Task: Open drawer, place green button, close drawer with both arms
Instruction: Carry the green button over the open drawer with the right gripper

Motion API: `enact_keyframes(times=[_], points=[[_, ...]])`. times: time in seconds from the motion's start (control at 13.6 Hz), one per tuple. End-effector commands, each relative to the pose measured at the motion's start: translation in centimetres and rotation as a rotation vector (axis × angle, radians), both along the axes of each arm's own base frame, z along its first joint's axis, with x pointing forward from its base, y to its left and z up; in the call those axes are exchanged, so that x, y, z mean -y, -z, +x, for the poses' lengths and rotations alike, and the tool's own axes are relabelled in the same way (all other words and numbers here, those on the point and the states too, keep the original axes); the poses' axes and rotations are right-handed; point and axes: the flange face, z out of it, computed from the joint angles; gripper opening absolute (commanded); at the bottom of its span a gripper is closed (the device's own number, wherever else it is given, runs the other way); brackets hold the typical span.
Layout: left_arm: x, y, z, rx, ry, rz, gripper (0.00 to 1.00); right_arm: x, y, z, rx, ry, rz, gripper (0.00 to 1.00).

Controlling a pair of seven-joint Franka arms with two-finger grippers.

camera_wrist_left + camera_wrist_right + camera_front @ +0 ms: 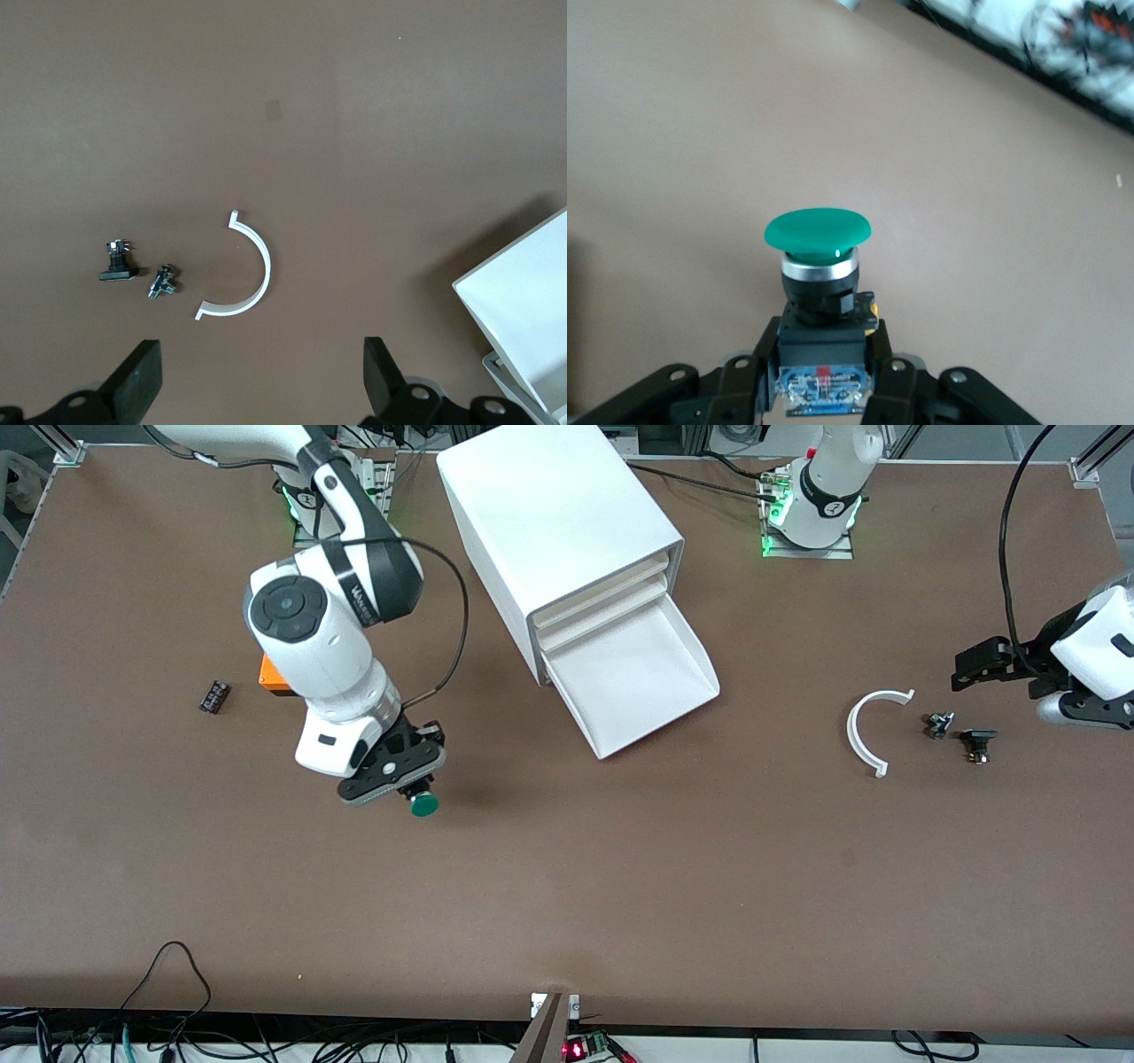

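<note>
The white cabinet [567, 531] stands at the table's back middle. Its lowest drawer [633, 677] is pulled out and shows nothing inside. My right gripper [409, 784] is shut on the button [423, 804], green cap pointing outward, above bare table toward the right arm's end. In the right wrist view the fingers [753, 359] clamp the button's [819, 235] black-and-blue body. My left gripper [970, 669] is open and empty, over the table at the left arm's end; its fingers [142, 376] show wide apart in the left wrist view, with a corner of the drawer [523, 305] at the edge.
A white half-ring [864, 731] and two small black parts [939, 724] [977, 742] lie near the left gripper; they also show in the left wrist view [244, 274]. An orange cube [273, 676] sits partly hidden under the right arm. A small black part [213, 696] lies beside it.
</note>
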Motion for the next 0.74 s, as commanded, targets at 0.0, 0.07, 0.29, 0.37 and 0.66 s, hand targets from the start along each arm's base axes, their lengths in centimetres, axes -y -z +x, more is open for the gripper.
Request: enact_keyframes(times=[0.0,0.07,0.29,0.37,0.66], points=[[0.3,-1.0,-0.3,0.004,-0.008,0.028,1.0,-4.3,-1.8,-1.3,0.033,-0.275,-0.011,0.23],[0.3,-1.0,-0.3,0.007,-0.007,0.026,1.0,-6.3,-1.4,-2.0,0.033,-0.368,-0.006,0.23],[0.2,-0.9,-0.2,0.007,-0.008,0.022,1.0,-11.5,-0.7,-5.0,0.018,-0.532,0.027,0.23],[0.3,-0.9,-0.2,0.007,-0.009,0.019,1.0,-13.6,-0.3,-6.5,0.016,-0.601,0.025,0.23],[0.2,-0.8,-0.2,0.005,-0.01,0.019,1.0,-19.0,0.6,-10.8,0.0,-0.912,-0.076,0.23]])
